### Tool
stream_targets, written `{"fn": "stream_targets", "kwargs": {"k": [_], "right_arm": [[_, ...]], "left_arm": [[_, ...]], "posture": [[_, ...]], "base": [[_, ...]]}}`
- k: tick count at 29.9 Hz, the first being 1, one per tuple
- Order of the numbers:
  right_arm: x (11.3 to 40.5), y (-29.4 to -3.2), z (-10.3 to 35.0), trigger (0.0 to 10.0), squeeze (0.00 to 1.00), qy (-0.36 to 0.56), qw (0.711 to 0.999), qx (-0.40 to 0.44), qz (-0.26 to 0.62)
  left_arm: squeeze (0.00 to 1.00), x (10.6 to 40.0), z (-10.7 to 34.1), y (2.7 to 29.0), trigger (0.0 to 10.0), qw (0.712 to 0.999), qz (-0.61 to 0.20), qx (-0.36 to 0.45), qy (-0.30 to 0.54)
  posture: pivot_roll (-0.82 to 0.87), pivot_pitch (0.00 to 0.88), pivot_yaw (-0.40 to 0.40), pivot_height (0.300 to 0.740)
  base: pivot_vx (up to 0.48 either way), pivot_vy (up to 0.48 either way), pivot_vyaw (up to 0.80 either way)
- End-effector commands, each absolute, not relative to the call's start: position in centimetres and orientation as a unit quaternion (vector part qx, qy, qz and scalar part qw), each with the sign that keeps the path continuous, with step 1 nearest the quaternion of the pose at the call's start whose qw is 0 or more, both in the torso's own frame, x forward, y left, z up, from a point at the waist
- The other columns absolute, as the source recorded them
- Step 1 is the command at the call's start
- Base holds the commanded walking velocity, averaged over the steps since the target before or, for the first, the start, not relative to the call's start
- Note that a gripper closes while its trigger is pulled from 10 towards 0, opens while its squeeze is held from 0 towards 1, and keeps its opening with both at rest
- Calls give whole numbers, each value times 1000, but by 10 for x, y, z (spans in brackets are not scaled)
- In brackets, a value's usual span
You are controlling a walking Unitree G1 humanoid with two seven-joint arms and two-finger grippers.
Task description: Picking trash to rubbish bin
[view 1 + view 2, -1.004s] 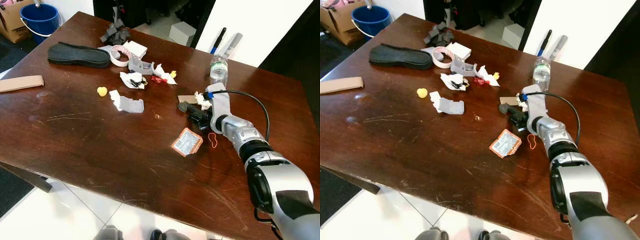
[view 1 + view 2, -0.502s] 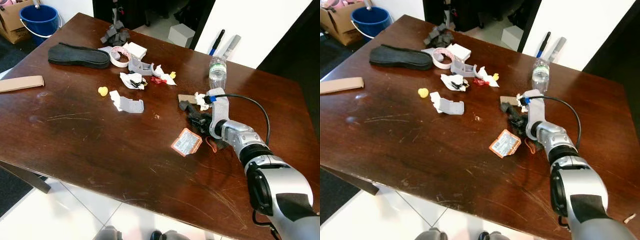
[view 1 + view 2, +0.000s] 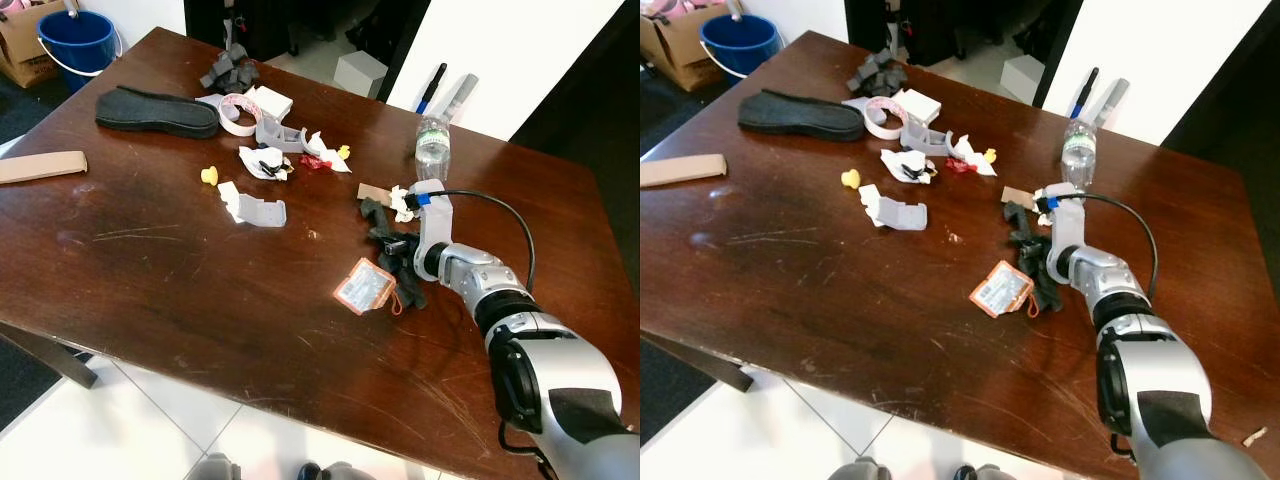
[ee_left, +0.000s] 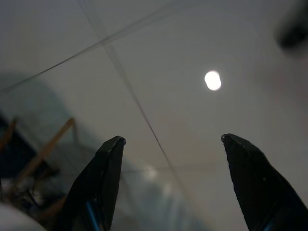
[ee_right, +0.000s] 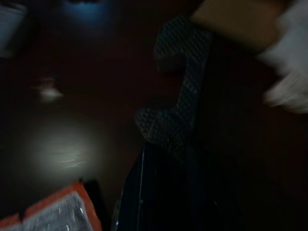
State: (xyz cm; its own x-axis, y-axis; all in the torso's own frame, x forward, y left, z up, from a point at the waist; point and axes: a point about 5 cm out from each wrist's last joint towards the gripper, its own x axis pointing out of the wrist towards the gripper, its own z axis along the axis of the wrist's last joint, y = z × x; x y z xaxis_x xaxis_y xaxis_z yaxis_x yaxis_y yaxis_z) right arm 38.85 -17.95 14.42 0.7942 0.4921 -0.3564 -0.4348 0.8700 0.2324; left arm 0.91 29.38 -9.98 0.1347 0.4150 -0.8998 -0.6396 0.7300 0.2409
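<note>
My right jaws [image 3: 392,262], state indiscernible, sit low on the table [image 3: 180,280] over the dark foam strip [image 3: 378,222]; left jaws [image 4: 168,144] open; approach squarely, then close.

Right arm reaches forward, low; left end effector [image 4: 171,144] fingers spread apart.

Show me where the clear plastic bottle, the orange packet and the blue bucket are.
clear plastic bottle [image 3: 432,142], left eye view, on its body.
orange packet [image 3: 361,287], left eye view, on its flat face.
blue bucket [image 3: 738,42], right eye view, on its front wall.
</note>
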Motion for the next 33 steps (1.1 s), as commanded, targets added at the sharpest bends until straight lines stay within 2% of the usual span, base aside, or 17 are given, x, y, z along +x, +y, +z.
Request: {"fn": "stream_targets", "kwargs": {"k": [1,3,5,6,7,9,11,12,13,14,16,19,23,26,29,31,33], "right_arm": [[385,-181,138,0,0,205,940,92,258],[385,-180,142,0,0,192,938,102,270],[387,-178,157,0,0,135,929,140,314],[388,-178,163,0,0,114,925,153,329],[388,-178,163,0,0,114,925,153,329],[387,-176,171,0,0,79,912,188,357],[387,-176,171,0,0,79,912,188,357],[386,-175,174,0,0,64,905,201,369],[386,-175,174,0,0,64,905,201,369],[386,-175,178,0,0,42,897,220,382],[386,-175,178,0,0,42,897,220,382],[384,-181,189,0,0,-9,877,261,404],[375,-184,188,0,0,-25,850,269,452],[372,-184,186,0,0,-25,843,268,465],[368,-184,183,0,0,-31,836,267,478],[367,-184,183,0,0,-34,835,270,478],[365,-186,185,0,0,-47,828,282,482]], "left_arm": [[0,-7,-96,303,10000,729,396,-106,549],[0,-7,-93,310,10000,728,413,-107,537],[0,-3,-73,347,10000,726,491,-103,470],[0,-2,-65,360,10000,725,518,-101,443],[0,-2,-65,360,10000,725,518,-101,443],[0,12,-40,393,10000,735,564,-82,367],[0,12,-40,393,10000,735,564,-82,367],[0,25,-24,411,10000,745,582,-69,317],[0,25,-24,411,10000,745,582,-69,317],[0,48,2,432,10000,765,595,-59,239],[0,48,2,432,10000,765,595,-59,239],[0,115,74,461,10000,832,552,-30,44],[0,171,137,455,10000,896,435,-1,-89],[0,183,151,449,10000,909,400,-1,-117],[0,208,181,429,10000,934,312,-2,-173],[0,212,186,424,10000,939,293,-4,-182],[0,230,201,399,10000,959,202,-6,-198]], "posture": [[223,186,-157,740],[227,182,-157,740],[235,175,-158,740],[235,175,-158,740],[235,175,-158,740],[241,167,-154,740],[241,167,-154,740],[239,161,-151,740],[239,161,-151,740],[236,153,-148,740],[236,153,-148,740],[225,135,-139,740],[215,131,-127,740],[212,131,-125,740],[201,134,-119,740],[200,136,-118,740],[192,142,-114,740]], "base": [[0,0,0],[0,0,0],[0,0,0],[0,0,0],[0,0,0],[0,0,0],[0,0,0],[0,0,0],[0,0,0],[0,0,0],[0,0,0],[0,0,0],[0,0,0],[0,0,0],[0,0,0],[0,0,0],[0,0,0]]}}
